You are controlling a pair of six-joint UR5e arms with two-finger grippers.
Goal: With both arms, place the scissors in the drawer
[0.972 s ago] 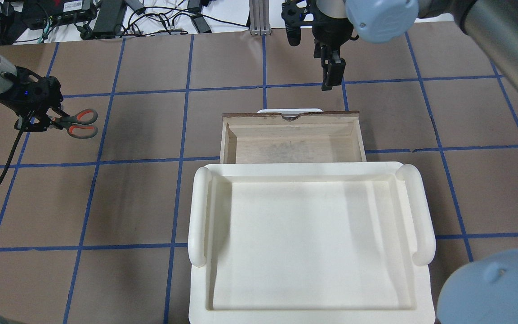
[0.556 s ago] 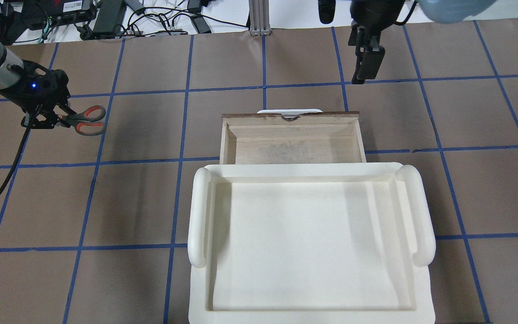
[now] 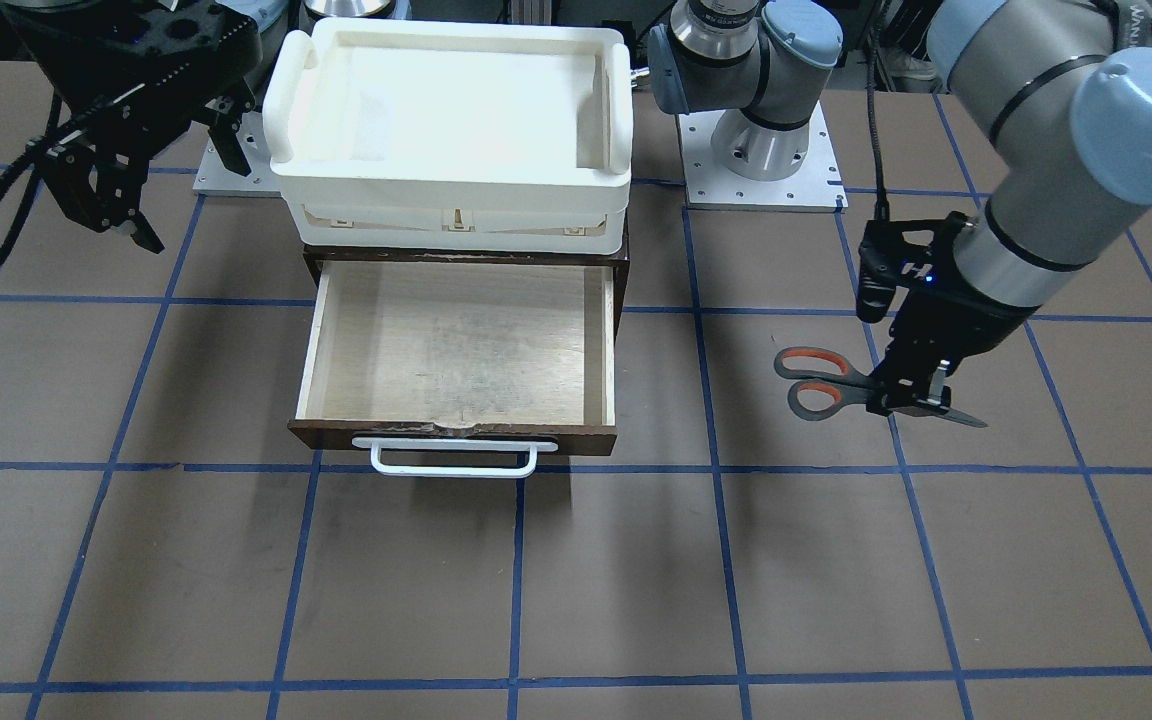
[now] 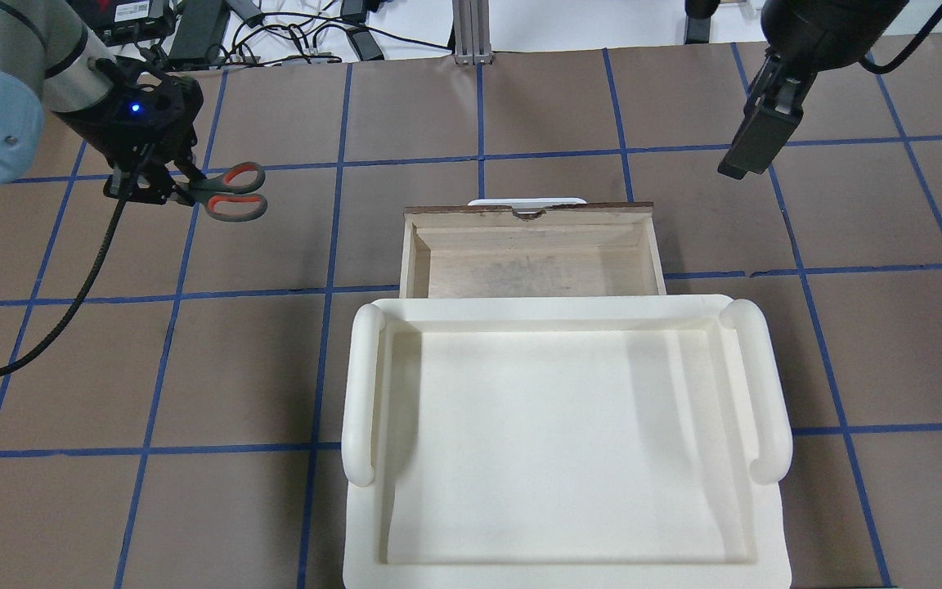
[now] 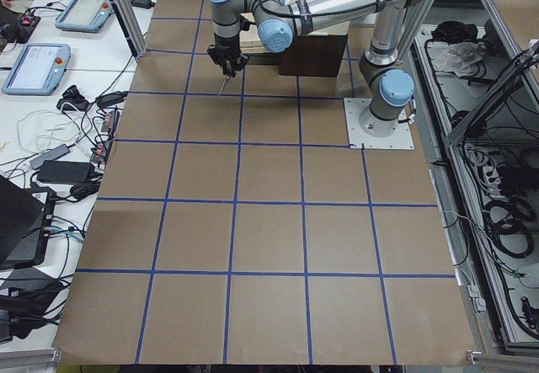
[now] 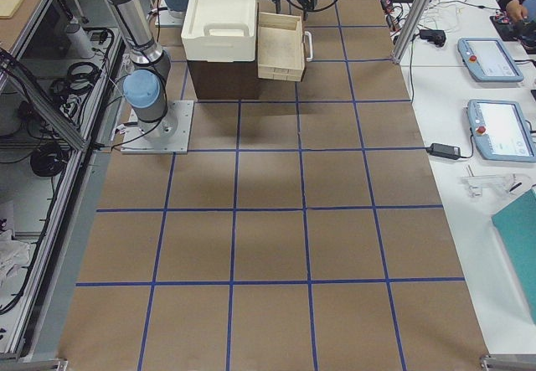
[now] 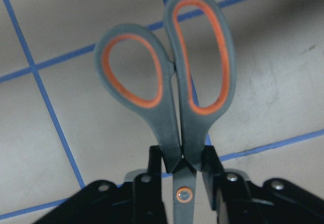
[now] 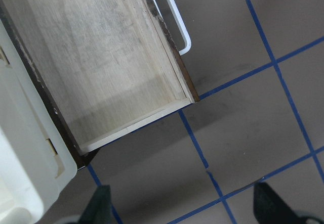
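My left gripper (image 4: 156, 190) is shut on the scissors (image 4: 234, 193), gripping near the pivot, with the orange-lined loops pointing towards the drawer. It holds them above the table, left of the drawer. They also show in the front view (image 3: 821, 380) and the left wrist view (image 7: 172, 92). The dark brown drawer (image 4: 528, 214) is pulled open and its pale plywood inside (image 3: 456, 340) is bare. Its white bar handle (image 3: 451, 458) faces away from me. My right gripper (image 4: 753, 151) is open and empty, raised to the right of the drawer's far corner (image 8: 190, 97).
The cream plastic tray (image 4: 361, 393) sits on top of the cabinet, just in front of the open drawer. Cables and electronics (image 4: 193, 33) lie beyond the table's far edge. Brown table with blue tape lines (image 4: 479, 155) lies all round the drawer.
My left gripper has risen and carried the scissors right, towards the drawer. My right gripper has moved right, away from the drawer's handle.
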